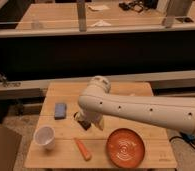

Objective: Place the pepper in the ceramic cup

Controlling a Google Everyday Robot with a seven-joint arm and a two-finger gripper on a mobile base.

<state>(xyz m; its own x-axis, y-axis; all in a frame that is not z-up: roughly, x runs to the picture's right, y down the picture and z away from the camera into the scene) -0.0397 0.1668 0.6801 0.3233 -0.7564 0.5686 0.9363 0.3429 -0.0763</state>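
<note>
Pepper (82,149) lay on the bench (141,90), ceramic cup (44,137) near it; end effector (89,122) hung just behind the pepper, its grip open and empty.

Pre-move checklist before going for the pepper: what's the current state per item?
1. Pepper lying free near the front edge of the table: ok.
2. Ceramic cup upright, mouth open, left of the pepper: ok.
3. Claw lined up over the pepper: not ok, it sits behind the pepper, near the table's middle.
4. Claw empty: ok, it hangs open.
5. Orange plate out of the pepper-to-cup path: ok, it lies right of the pepper.
</note>
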